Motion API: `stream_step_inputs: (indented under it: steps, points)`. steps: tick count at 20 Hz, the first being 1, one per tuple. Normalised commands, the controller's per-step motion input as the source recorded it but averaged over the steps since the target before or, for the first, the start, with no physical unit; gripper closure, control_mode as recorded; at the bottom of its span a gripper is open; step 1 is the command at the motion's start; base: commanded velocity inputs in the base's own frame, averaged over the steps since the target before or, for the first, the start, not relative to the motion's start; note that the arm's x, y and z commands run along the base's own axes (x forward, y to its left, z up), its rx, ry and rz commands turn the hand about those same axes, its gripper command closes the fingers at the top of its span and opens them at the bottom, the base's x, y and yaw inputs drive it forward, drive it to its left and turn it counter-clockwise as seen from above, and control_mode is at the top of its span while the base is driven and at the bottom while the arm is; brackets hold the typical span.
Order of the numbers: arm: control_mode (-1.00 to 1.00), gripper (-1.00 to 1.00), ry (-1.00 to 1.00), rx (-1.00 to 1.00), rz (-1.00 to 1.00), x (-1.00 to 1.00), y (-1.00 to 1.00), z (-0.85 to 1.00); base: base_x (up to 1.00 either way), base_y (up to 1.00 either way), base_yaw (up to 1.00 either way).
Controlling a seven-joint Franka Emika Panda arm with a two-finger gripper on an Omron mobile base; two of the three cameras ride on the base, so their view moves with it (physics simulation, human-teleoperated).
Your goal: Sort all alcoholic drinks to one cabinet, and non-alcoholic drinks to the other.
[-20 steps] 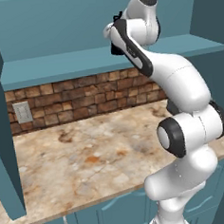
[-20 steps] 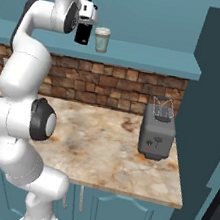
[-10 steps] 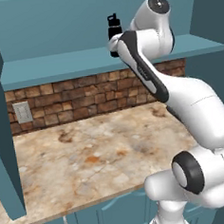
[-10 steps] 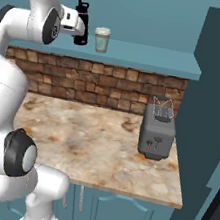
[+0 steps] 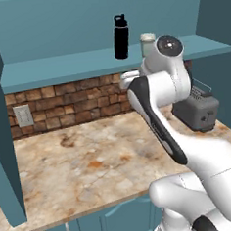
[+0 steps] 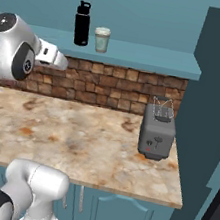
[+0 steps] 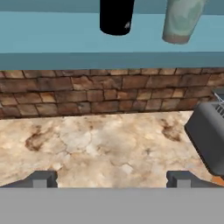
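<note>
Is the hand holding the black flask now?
No, the black flask stands alone on the cabinet floor board beside the pale cup, and the hand is open and empty.

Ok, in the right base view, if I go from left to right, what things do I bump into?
Robot arm → black flask → pale cup → grey toaster.
</note>
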Motion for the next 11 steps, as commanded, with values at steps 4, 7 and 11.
stream_step_inputs:
  steps: [4,7,11]
  points:
    - [-1.00,-1.00,0.25,0.00,-0.09,-0.74,-0.17,-1.00,0.00,0.00,0.00]
    - [-1.00,-1.00,0.13,0.03,-0.04,-0.29,-0.20,-0.52,0.00,0.00,0.00]
    - [-1.00,-1.00,0.00,0.00,0.00,0.00,-0.01,0.00,0.00,0.00,0.00]
